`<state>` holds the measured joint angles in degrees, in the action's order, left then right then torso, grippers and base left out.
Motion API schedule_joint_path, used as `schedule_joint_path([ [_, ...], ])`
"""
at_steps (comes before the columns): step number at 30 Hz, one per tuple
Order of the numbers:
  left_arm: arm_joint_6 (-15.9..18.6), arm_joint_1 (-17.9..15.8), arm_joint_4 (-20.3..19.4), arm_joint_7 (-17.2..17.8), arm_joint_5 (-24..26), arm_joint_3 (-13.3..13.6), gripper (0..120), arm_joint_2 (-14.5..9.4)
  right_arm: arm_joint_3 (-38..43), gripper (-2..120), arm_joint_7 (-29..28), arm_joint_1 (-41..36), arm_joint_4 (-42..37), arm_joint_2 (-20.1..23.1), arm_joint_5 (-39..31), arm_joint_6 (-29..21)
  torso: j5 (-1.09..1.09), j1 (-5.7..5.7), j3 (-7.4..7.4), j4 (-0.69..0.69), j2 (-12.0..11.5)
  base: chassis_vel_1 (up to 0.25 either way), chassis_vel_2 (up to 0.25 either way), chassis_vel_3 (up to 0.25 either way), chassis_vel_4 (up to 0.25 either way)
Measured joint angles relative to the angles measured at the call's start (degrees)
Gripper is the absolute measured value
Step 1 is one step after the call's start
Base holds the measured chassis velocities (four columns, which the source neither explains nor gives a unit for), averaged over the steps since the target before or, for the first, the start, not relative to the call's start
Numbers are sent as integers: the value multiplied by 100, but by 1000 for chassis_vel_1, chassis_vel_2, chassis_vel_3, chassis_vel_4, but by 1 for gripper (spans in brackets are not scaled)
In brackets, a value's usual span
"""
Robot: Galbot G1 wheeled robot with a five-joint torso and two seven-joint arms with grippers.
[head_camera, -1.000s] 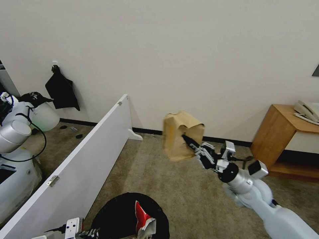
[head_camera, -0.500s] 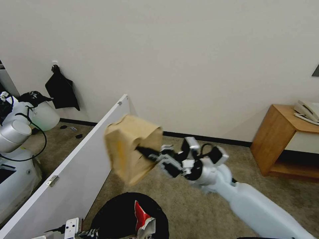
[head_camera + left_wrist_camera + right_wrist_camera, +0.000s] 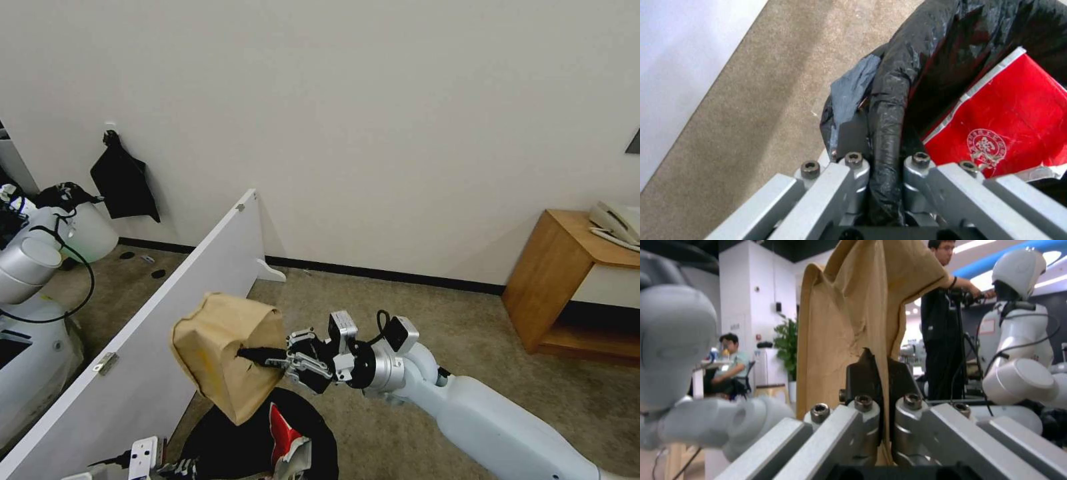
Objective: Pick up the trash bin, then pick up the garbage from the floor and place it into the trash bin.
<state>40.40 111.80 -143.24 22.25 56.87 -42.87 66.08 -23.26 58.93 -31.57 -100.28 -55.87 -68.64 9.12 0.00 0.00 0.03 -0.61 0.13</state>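
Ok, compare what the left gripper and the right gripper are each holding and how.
The left gripper is shut on the black-bagged rim of the trash bin, low by the robot; the right gripper is shut on a brown paper bag, held in the air above the bin. The bin is round, black-lined and already holds a red wrapper; the paper bag is crumpled and tilted. Both grips pinch a thin edge between shut fingers.

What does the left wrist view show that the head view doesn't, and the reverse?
Left wrist view alone: the left gripper shut on the bag-lined rim of the trash bin, and the seal printed on the red wrapper.
Head view alone: the right gripper pinching the brown paper bag above the bin, beside the white partition.
Both: bin, wrapper, carpet.
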Motion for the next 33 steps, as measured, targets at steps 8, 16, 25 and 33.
schedule_joint_path([
  [8,0,-6,0,-1,17,-12,3,-9,-39,0,99,-77,106,79,183,0,0,0,0,0,0,0,0,0,0],
  [16,-1,-4,0,-4,20,-21,3,-13,-25,0,144,-175,129,158,285,0,0,0,0,0,0,0,0,0,0],
  [25,-1,-6,0,-3,24,-19,3,-14,-80,0,174,-225,175,192,353,1,0,0,0,0,0,0,0,0,0],
  [33,-1,0,0,-1,33,-26,3,-17,-120,0,186,-275,261,174,477,20,0,0,0,0,0,0,0,0,0],
])
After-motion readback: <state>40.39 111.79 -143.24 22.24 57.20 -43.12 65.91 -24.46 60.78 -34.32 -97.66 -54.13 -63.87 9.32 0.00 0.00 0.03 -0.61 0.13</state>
